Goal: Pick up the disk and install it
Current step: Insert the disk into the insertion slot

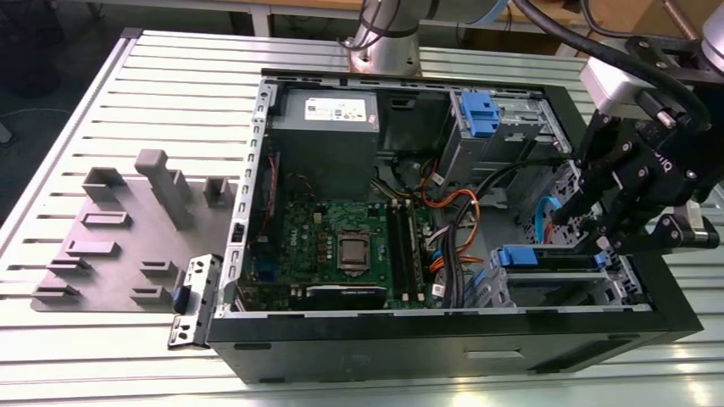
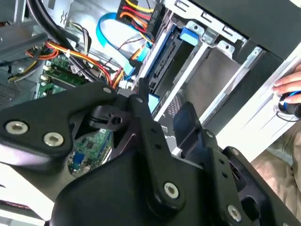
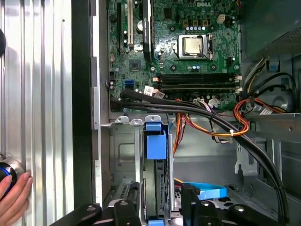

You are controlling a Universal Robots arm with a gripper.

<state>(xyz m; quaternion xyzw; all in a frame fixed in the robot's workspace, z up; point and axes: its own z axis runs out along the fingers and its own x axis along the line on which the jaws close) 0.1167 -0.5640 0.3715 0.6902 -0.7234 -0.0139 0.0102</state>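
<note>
An open desktop computer case [image 1: 453, 343] lies on its side on a slatted metal table [image 1: 169, 68], with its green motherboard [image 1: 339, 246] facing up. A grey power supply box [image 1: 328, 110] sits at the far end of the case. The black gripper [image 1: 588, 225] hangs over the corner of the case on the exterior view's right, above the metal drive cage [image 1: 554, 284]. The disk [image 1: 520, 257] stands on edge inside that cage, with the blue plastic tab of its bracket showing at the end nearest the motherboard. In the first wrist view, the disk [image 3: 156, 179] runs as a dark slab between the cage walls [image 3: 120, 155]. The gripper [image 3: 160, 207] straddles it with one finger on each side. The fingers [image 3: 187, 202] are spread apart, and a strip of background shows between one finger and the disk, so they hold nothing. The second wrist view shows the gripper [image 2: 162, 110] from behind, with the disk [image 2: 162, 56] slotted into the bay beyond its tips. Orange and black cables [image 3: 221, 129] cross the case beside the cage, and a flat blue cable [image 3: 211, 192] lies near the fingers. A grey fixture plate [image 1: 114, 229] with upright stands rests on the table to the exterior view's left. A person's hand [image 3: 14, 195] rests on the table just outside the case wall.
</note>
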